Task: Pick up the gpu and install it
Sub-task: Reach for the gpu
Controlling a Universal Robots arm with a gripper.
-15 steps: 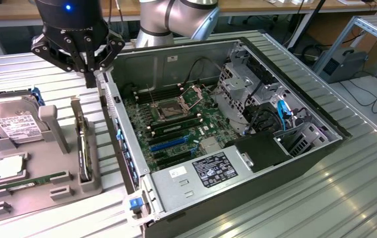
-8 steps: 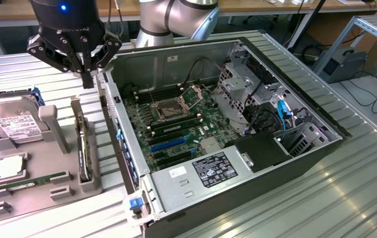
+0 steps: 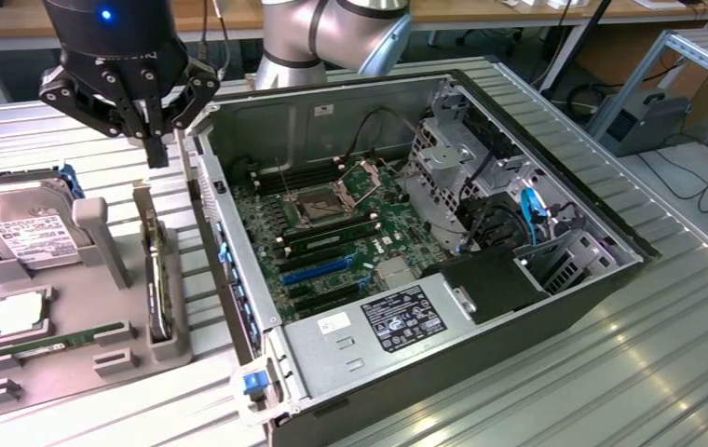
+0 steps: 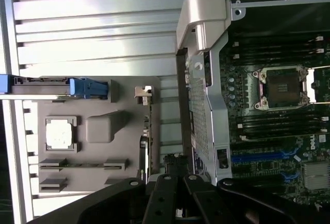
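The gpu (image 3: 152, 272) stands on its long edge in a slot of the grey holder tray (image 3: 105, 368), a thin dark card with a silvery bracket at its far end. My gripper (image 3: 157, 156) hangs above that far end, clear of the card, its fingers pressed together and holding nothing. In the wrist view the gpu (image 4: 146, 131) appears edge-on beside the computer case wall, with my gripper (image 4: 176, 171) shut in front of the camera. The open computer case (image 3: 553, 307) lies to the exterior view's right, with blue expansion slots (image 3: 313, 270) on its motherboard.
The holder tray also carries a hard drive (image 3: 25, 231) with a white label, a processor chip (image 3: 19, 315) and a green RAM stick (image 3: 66, 339). The case side wall (image 3: 224, 251) stands close beside the gpu. Inside the case are cables and a drive cage (image 3: 466, 158).
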